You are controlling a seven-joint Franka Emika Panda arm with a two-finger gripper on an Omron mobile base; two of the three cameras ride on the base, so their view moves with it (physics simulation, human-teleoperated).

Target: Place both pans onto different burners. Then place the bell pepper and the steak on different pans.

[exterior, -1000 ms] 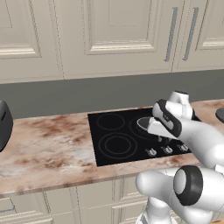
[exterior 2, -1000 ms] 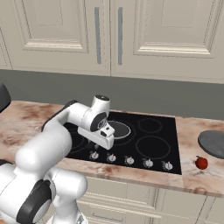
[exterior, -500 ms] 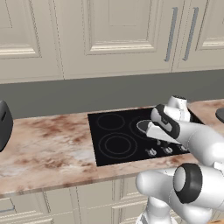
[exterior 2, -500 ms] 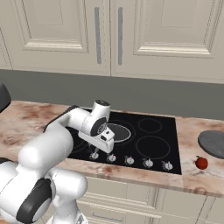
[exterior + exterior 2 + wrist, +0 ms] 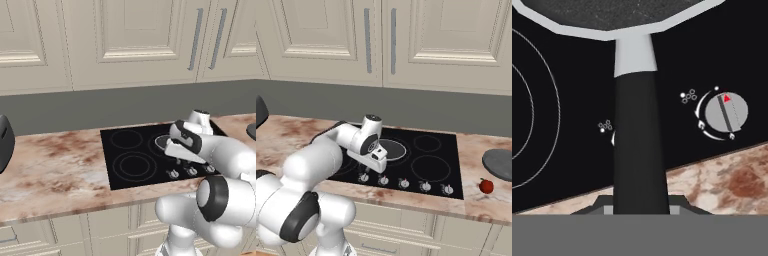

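In the left base view the arm reaches over the front of the black cooktop (image 5: pixel 150 155), which is set into the marbled bench (image 5: pixel 55 175). The end effector (image 5: pixel 172 154) is low over the cooktop's right half, just behind the row of silver knobs (image 5: pixel 190 171). The pale rim of the shallow pan (image 5: pixel 161 141) shows just beyond the hand, on the cooktop. The two left burners (image 5: pixel 134 166) lie bare. At the right edge of the frame a sliver of the grey pan (image 5: pixel 251 131) sits on the bench.

In the right base view the shallow pan (image 5: pixel 392 149) rests on a burner ring in the left half of the cooktop (image 5: pixel 441 177), its handle running toward the end effector (image 5: pixel 367 167), which is down near the knobs. The grey pan (image 5: pixel 499 163) lies on the bench to the right of the cooktop, and the red bell pepper (image 5: pixel 486 186) stands just in front of it, apart from it.

In the hand view the pan's black handle (image 5: pixel 638 150) runs from the pale rim straight down between the fingers; the end effector is closed narrowly on this handle. A knob (image 5: pixel 726 112) with a red mark sits to its right, near the bench edge (image 5: pixel 727 182).
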